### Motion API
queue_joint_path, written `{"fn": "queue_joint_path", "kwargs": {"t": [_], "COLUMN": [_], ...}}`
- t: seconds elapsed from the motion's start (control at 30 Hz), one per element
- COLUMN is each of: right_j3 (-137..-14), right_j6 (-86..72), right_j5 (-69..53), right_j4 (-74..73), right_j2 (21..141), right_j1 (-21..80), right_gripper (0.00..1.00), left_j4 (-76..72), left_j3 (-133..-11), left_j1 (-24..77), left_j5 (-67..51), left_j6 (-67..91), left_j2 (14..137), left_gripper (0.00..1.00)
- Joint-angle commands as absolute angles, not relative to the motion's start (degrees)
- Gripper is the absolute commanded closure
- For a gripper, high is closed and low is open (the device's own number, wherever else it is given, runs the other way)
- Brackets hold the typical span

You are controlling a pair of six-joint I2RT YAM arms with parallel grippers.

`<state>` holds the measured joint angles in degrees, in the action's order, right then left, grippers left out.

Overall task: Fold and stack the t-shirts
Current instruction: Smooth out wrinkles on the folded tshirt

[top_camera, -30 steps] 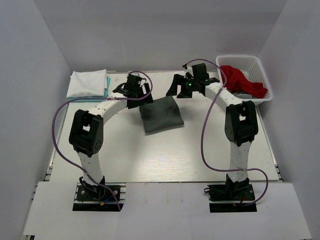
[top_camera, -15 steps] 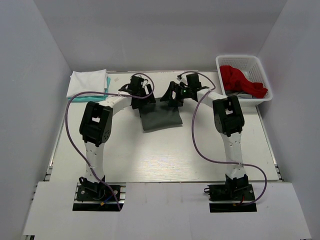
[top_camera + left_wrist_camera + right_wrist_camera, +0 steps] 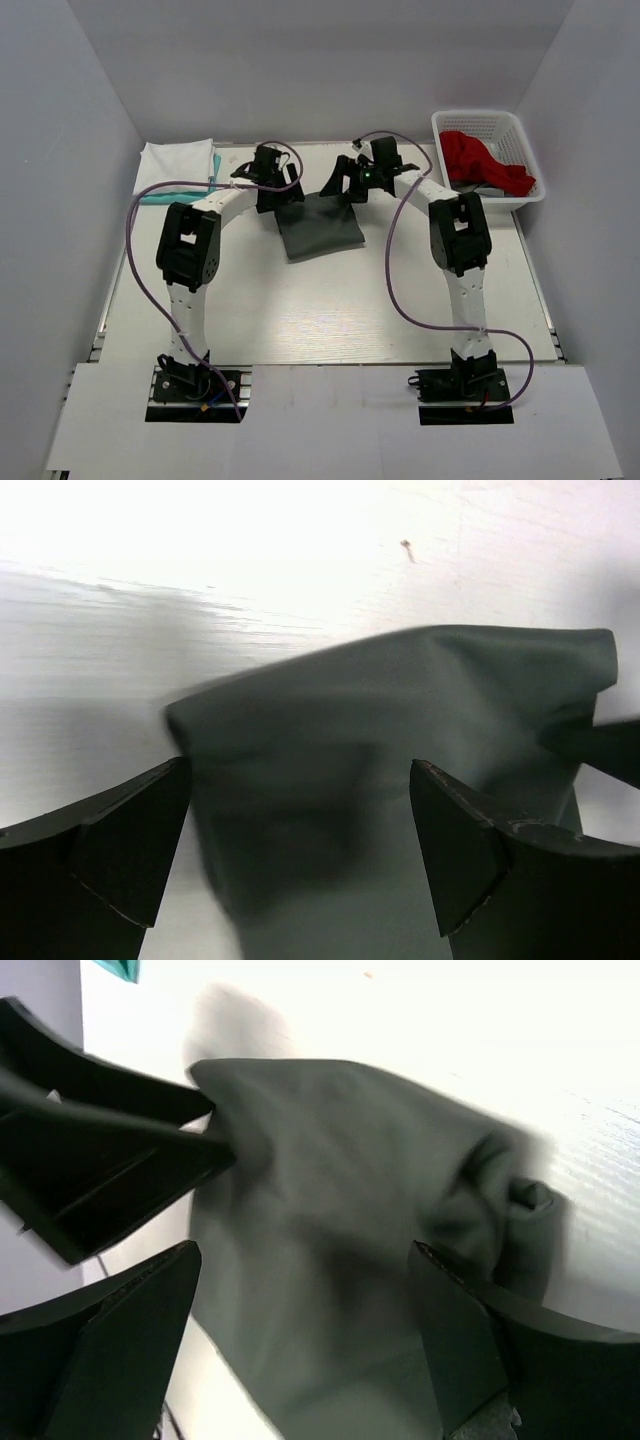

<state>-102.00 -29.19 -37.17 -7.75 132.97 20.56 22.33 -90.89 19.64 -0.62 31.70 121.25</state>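
Left tool (image 3: 300, 770), right tool (image 3: 305, 1250) moved in over dark grey t-shirt (image 3: 320, 228) — one of four — both spread apart.

Top view: the left gripper (image 3: 278, 200) and right gripper (image 3: 340, 190) cover the grey shirt's (image 3: 320, 228) far edge. At upper left, the white shirt (image 3: 178, 165) hides all but a strip of the teal shirt (image 3: 214, 170). The 2 wrist views blur the grey shirt and cut it off at the bottom edge.

The dark grey t-shirt (image 3: 400, 710) is soft, matt, creased cloth. The white counter (image 3: 330, 300) looks like smooth painted wood with faint grain. The basket (image 3: 478, 114) is white plastic lattice.
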Motion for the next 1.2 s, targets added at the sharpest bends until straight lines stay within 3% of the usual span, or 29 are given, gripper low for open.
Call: {"fn": "queue_joint_path", "kwargs": {"t": [0.0, 0.2, 0.3, 0.4, 0.57, 0.8, 1.03, 1.17], "right_j3": [-103.81, -88.26, -79.74, -76.04, -73.58, -69.44, -66.71, -70.73], "right_j6": [-23.73, -28.29, -31.81, -34.09, -37.69, -42.10, -37.53, -30.37], "right_j5": [-33.67, -36.20, -39.72, -40.51, -46.31, -46.86, -42.01, -42.81], "right_j4": [-9.67, -3.18, 3.24, 8.33, 19.80, 24.97, 21.80, 17.08], "right_j2": [121.92, 110.23, 107.94, 108.19, 114.94, 123.48, 123.05, 117.54], "right_j1": [21.36, 23.55, 25.22, 27.06, 26.81, 25.84, 26.10, 26.80], "right_gripper": [0.10, 0.10, 0.10, 0.10, 0.10, 0.10, 0.10, 0.10], "left_j4": [25.83, 28.49, 21.55, 14.69, 13.00, 15.55, 17.05, 18.80], "left_j3": [-93.52, -87.38, -79.39, -73.31, -76.81, -80.25, -78.31, -84.61], "left_j1": [18.90, 20.21, 20.74, 20.74, 20.74, 19.43, 19.42, 20.13], "left_j5": [4.73, 1.86, -9.47, -15.72, -24.07, -24.61, -20.65, -19.25], "left_j6": [29.53, 29.53, 30.93, 32.34, 32.87, 32.34, 29.98, 26.56], "left_j2": [112.62, 102.50, 98.44, 98.78, 107.82, 118.12, 115.32, 112.95], "left_gripper": [0.00, 0.00, 0.00, 0.00, 0.00, 0.00, 0.00, 0.00]}}
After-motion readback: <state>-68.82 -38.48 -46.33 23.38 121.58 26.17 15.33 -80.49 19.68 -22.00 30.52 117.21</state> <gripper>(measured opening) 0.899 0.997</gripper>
